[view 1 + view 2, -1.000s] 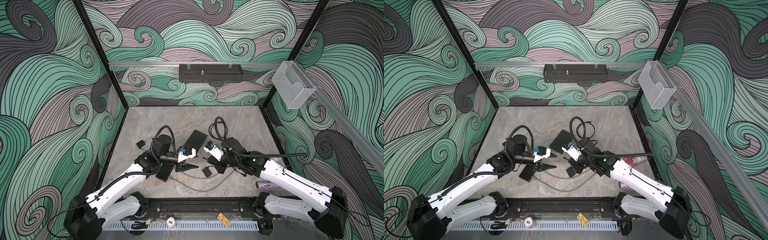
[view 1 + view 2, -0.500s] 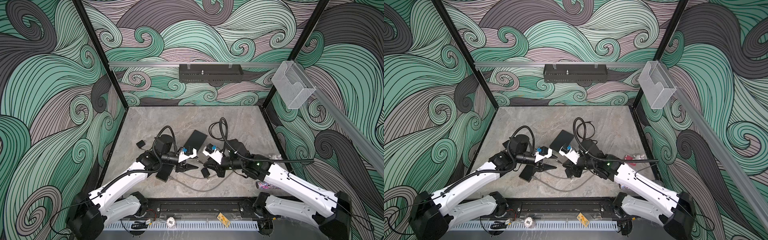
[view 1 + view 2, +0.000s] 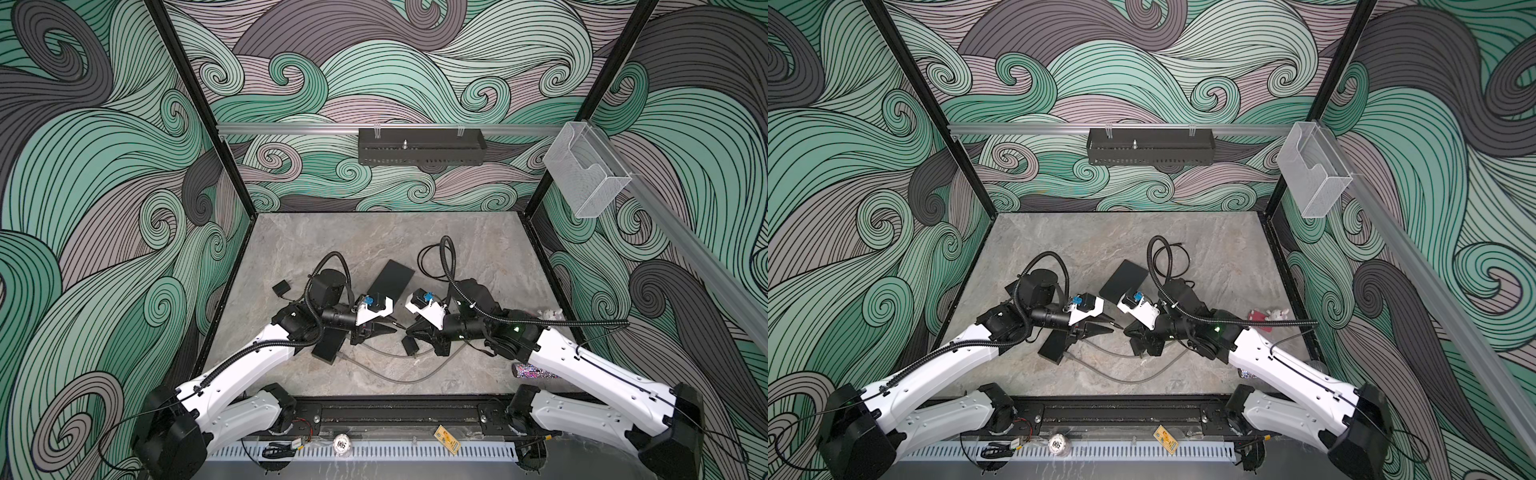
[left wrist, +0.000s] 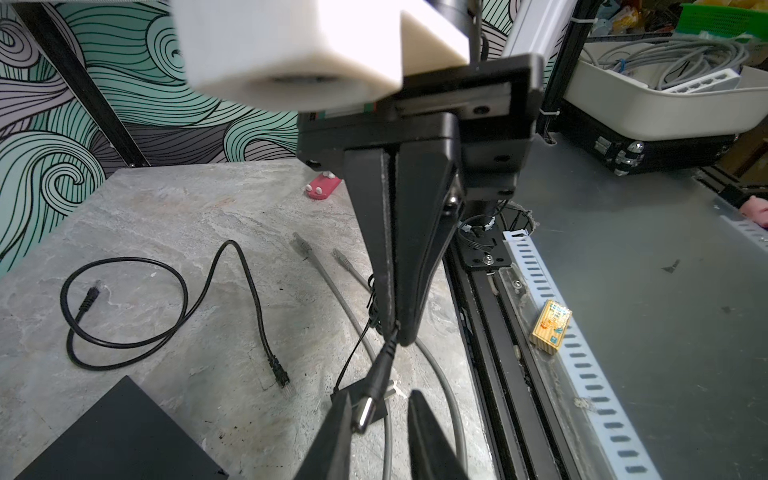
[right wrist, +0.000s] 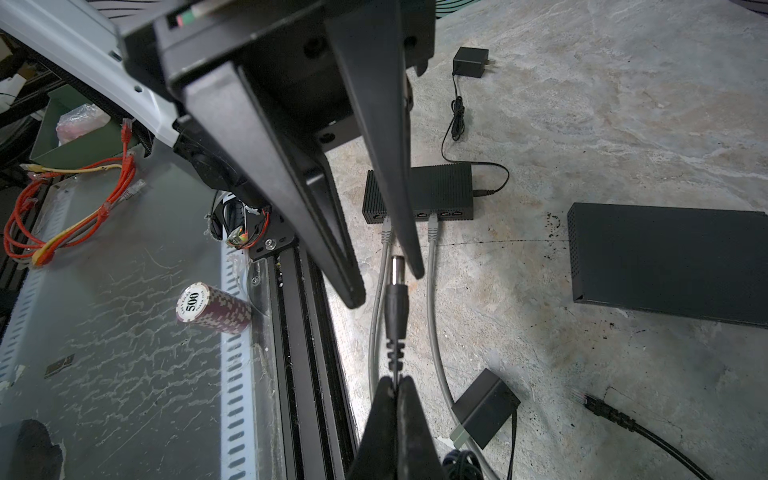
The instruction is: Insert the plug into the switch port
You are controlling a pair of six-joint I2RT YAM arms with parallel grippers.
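My right gripper point(image 5: 395, 380) is shut on the thin cable just behind a black barrel plug point(image 5: 397, 299), which points at my left gripper point(image 4: 380, 399). The left gripper is open; the plug point(image 4: 376, 374) has its metal tip between the fingers, against one finger. In both top views the grippers meet tip to tip above mid-table: left gripper point(image 3: 392, 328), right gripper point(image 3: 411, 330). A small ribbed black switch point(image 5: 440, 187) point(image 3: 330, 347) lies under the left arm; two grey cables sit in its row of ports. A larger flat black box point(image 5: 665, 257) lies beyond.
A black power adapter point(image 5: 484, 409) lies under the grippers. Grey network cables point(image 3: 395, 376) curve toward the front rail. A loose black cable point(image 4: 166, 332) loops near the flat box point(image 3: 392, 277). A second adapter point(image 5: 471, 62) and a poker chip point(image 5: 212, 307) are nearby.
My right gripper has carried the plug leftward until its tip sits between the left fingers. The left jaws have narrowed around it. The left arm has barely moved.
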